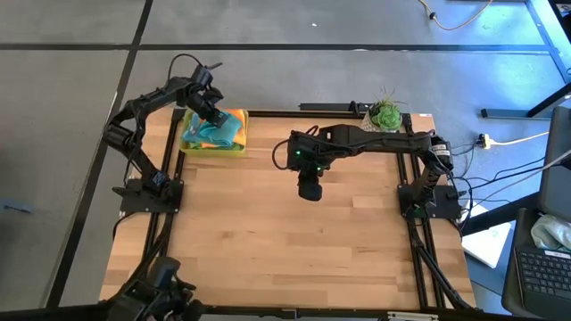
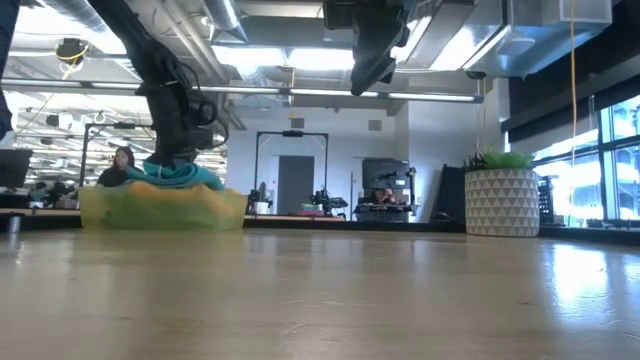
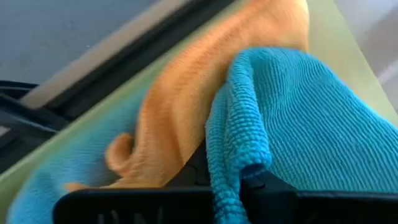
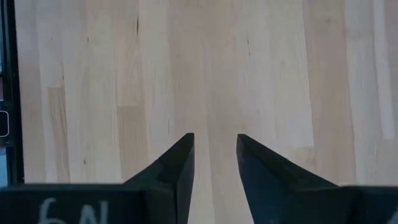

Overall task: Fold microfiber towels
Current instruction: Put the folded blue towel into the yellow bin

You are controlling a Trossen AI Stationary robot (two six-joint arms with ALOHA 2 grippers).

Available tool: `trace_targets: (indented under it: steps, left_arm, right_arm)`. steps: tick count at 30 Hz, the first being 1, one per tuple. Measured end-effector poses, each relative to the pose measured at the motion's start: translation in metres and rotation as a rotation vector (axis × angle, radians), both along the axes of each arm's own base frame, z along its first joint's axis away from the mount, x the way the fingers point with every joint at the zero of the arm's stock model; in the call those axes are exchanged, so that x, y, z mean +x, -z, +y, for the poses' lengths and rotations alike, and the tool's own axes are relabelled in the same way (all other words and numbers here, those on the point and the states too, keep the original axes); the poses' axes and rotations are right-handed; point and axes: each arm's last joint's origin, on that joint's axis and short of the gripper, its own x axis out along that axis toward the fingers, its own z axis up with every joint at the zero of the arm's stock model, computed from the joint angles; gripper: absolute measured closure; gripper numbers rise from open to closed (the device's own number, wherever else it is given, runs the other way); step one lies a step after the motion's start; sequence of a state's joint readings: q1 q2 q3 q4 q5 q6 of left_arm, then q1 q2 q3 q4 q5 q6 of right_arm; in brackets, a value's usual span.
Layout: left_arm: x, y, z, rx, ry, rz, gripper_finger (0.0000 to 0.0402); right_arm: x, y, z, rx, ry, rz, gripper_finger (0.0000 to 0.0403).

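Observation:
A yellow-green tray (image 1: 214, 148) at the table's far left holds a heap of microfiber towels: a teal towel (image 3: 298, 124) bunched on top, an orange towel (image 3: 186, 99) beside it, and more blue cloth (image 3: 56, 174) lower down. My left gripper (image 1: 212, 118) points steeply down into this heap, and the teal cloth hides its fingers. My right gripper (image 4: 214, 146) hangs open high above the bare table middle (image 1: 310, 190), holding nothing. My left gripper comes from above, slanting down into the heap in the tray. A folded edge of the teal towel (image 3: 239, 168) lies over its fingers and hides them. Whether any cloth is caught between them cannot be told. The towels rest in the tray.
A potted plant (image 1: 385, 114) in a white patterned pot (image 2: 500, 200) stands at the far right edge. The wooden tabletop (image 1: 294, 250) stretches bare from the middle to the near edge. The room behind the table shows people at desks.

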State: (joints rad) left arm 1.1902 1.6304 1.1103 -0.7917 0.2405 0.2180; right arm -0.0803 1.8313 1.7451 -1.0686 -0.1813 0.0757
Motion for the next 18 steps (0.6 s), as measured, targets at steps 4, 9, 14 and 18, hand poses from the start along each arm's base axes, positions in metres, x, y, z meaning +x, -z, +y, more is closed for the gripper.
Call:
trace_targets:
  steps: [4,9,14,18]
  left_arm:
    - [-0.010,-0.006,0.003,0.017,-0.054,-0.027,0.0401]
    - [-0.020,-0.006,0.001,-0.032,-0.089,-0.011,0.0396]
    - [-0.026,-0.005,-0.004,-0.096,-0.109,0.011,0.0365]
    - [-0.027,-0.004,-0.006,-0.119,-0.111,0.026,0.0331]
  right_arm:
    - [0.000,0.000,-0.004,-0.001,0.012,-0.002,0.0281]
    - [0.000,-0.001,-0.013,-0.004,0.038,-0.012,0.0281]
    - [0.000,-0.001,-0.021,-0.007,0.057,-0.025,0.0281]
    - [0.003,-0.003,-0.026,-0.011,0.070,-0.059,0.0281]
